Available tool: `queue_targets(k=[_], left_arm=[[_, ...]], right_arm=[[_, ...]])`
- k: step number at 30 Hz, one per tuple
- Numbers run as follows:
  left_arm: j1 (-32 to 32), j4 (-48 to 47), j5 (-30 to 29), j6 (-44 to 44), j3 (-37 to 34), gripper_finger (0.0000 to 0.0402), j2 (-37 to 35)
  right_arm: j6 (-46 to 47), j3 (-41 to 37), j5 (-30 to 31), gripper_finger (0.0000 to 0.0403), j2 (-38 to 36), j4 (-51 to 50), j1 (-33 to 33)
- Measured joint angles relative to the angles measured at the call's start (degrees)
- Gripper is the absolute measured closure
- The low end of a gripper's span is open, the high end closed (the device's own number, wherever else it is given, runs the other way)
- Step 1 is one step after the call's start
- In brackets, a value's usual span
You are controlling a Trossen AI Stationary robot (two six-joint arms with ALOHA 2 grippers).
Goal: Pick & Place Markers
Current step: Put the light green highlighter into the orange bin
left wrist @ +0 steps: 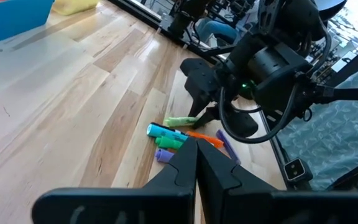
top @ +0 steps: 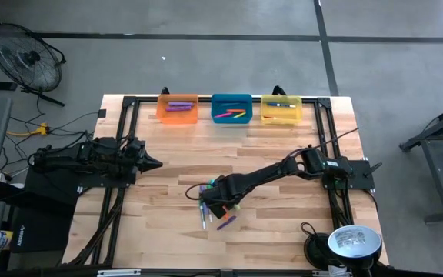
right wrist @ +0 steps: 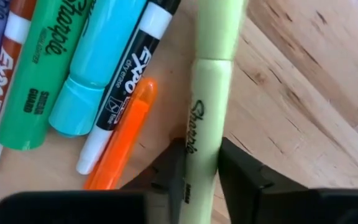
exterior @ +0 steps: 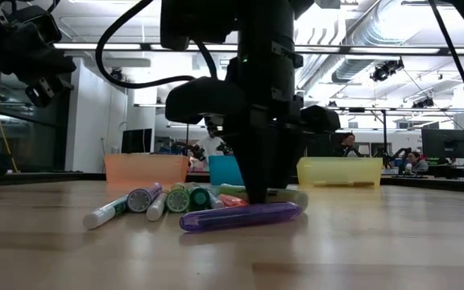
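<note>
A loose pile of markers [top: 214, 211] lies on the wooden table near its middle front: purple [exterior: 240, 217], green, turquoise, orange and black-and-white ones. My right gripper [top: 223, 201] points straight down into the pile and is shut on a pale yellow-green marker [right wrist: 207, 93]. My left gripper [top: 154, 163] waits at the table's left, shut and holding nothing, its fingers [left wrist: 196, 165] pointing toward the pile. At the far edge stand an orange bin [top: 178, 108], a blue bin [top: 231, 108] and a yellow bin [top: 281, 109], each with a few markers inside. My right gripper pinches the yellow-green marker's printed barrel [right wrist: 202, 146] between its two fingers [right wrist: 244, 177], some way behind the cap. The fingers come from above, pointing down, and lie across the marker. The marker lies flat on the wood beside the orange marker [right wrist: 120, 140].
Black frame rails [top: 129, 138] run along the table's left and right sides. A round lamp-like object [top: 352, 242] stands at the near right corner. Bare wood lies between the pile and the bins. People sit in the room beyond the table [exterior: 212, 145].
</note>
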Motion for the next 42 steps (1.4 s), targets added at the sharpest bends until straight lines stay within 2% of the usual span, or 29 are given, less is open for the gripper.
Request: queue_targets(k=[2, 9, 14, 23, 31, 36, 42], left_arm=[[0.0, 0.1, 0.0, 0.0, 0.0, 0.0401, 0.0], [0.0, 0.1, 0.0, 0.0, 0.0, 0.0401, 0.0], [0.0, 0.2, 0.0, 0.0, 0.0, 0.0401, 0.0], [0.0, 0.2, -0.1, 0.0, 0.0, 0.0401, 0.0], [0.0, 0.3, -0.4, 0.0, 0.0, 0.0401, 0.0], [0.0, 1.6, -3.4, -0.5, 0.0, 0.0401, 0.0], [0.0, 8.3, -7.3, -0.9, 0.0, 0.0401, 0.0]], right_arm=[[-1.3, 0.0, 0.0, 0.0348, 0.0, 0.0, 0.0], [-3.7, -0.3, 1.0, 0.0348, -1.1, -0.8, -0.3], [-5.0, -0.5, 4.0, 0.0348, -4.0, -2.8, -1.2], [-8.4, -0.6, 13.1, 0.0348, -10.5, -7.4, -3.8], [-11.8, -0.5, 21.1, 0.0348, -16.8, -6.0, -5.3], [-15.3, -0.4, 23.4, 0.0348, -20.8, -3.2, -6.6], [-23.6, -0.4, 23.7, 0.0348, -24.1, 6.2, -8.6]])
